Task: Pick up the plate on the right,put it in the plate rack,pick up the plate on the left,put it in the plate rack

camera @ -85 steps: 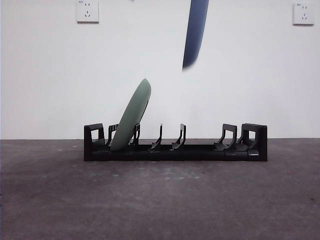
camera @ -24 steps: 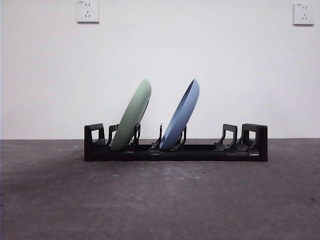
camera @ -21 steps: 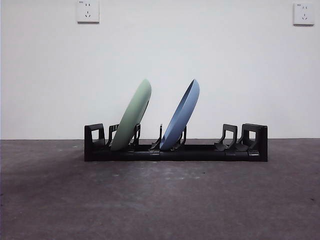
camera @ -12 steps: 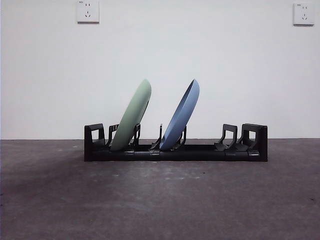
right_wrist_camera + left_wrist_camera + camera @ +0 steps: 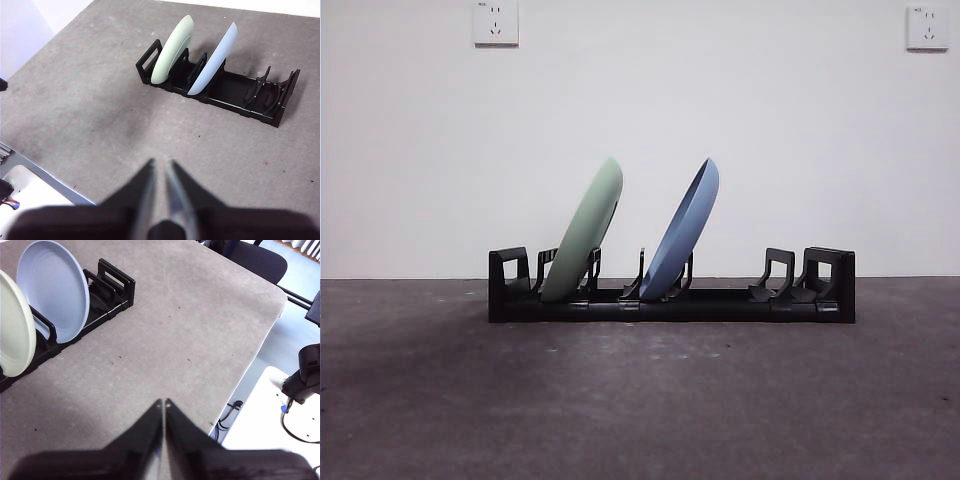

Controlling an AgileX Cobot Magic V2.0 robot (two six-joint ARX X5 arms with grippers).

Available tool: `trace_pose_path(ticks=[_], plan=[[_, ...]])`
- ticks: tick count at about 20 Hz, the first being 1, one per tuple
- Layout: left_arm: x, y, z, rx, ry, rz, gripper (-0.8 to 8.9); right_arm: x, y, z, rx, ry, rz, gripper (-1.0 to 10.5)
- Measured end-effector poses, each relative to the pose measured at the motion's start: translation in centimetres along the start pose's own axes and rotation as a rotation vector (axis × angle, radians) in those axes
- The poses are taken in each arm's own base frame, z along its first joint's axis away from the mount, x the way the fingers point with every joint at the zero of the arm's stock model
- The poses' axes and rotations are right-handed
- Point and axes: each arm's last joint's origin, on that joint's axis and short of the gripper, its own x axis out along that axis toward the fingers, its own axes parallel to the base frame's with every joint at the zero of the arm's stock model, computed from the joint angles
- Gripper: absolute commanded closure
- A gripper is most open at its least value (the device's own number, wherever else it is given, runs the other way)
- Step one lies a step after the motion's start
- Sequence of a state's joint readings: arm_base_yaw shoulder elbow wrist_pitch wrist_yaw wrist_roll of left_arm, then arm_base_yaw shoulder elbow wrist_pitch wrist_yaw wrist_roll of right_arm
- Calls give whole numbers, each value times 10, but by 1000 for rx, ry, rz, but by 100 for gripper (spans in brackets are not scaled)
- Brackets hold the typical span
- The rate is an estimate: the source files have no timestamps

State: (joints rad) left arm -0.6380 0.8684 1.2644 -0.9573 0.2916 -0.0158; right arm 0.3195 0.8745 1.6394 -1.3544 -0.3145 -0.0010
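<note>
Both plates stand in the plate rack (image 5: pixel 670 300); both grippers hang empty above the table.

The left gripper (image 5: pixel 163 404) has its jaws pressed together; the right gripper (image 5: pixel 160 162) shows a narrow gap. The green plate (image 5: pixel 584 232) and blue plate (image 5: pixel 681 232) lean in slots with an empty one between them.

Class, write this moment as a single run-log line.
green plate: in plate rack, leaning | blue plate: in rack, leaning | left hand: shut, away from rack | right hand: shut, away from rack

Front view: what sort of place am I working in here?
Probably a lab or office test bench, not a kitchen: bare grey table, plain white wall with power sockets, and an office chair beside it.
</note>
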Motion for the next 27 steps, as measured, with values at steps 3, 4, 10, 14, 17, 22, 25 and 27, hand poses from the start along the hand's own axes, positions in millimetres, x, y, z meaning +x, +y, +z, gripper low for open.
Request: trace_pose_path(ticks=[3,4,10,14,17,22,25,27], plan=[[0,0,0,5,0,0,818,0,0,0,21,0,-1,944],[0,0,0,5,0,2,818,0,0,0,31,0,-1,944],[9,3,2,0,30,4,817,6,-4,3,48,18,-54,944],[18,6,1,0,84,4,817,18,-9,9,58,55,-90,944],[23,7,4,11,75,13,817,31,-14,15,67,94,-134,944],[18,12,26,72,-167,166,817,60,-25,25,84,179,-179,944],[-7,21,38,197,-364,308,817,83,-33,31,98,247,-193,944],[-27,29,36,259,-471,426,817,98,-38,34,108,290,-193,944]])
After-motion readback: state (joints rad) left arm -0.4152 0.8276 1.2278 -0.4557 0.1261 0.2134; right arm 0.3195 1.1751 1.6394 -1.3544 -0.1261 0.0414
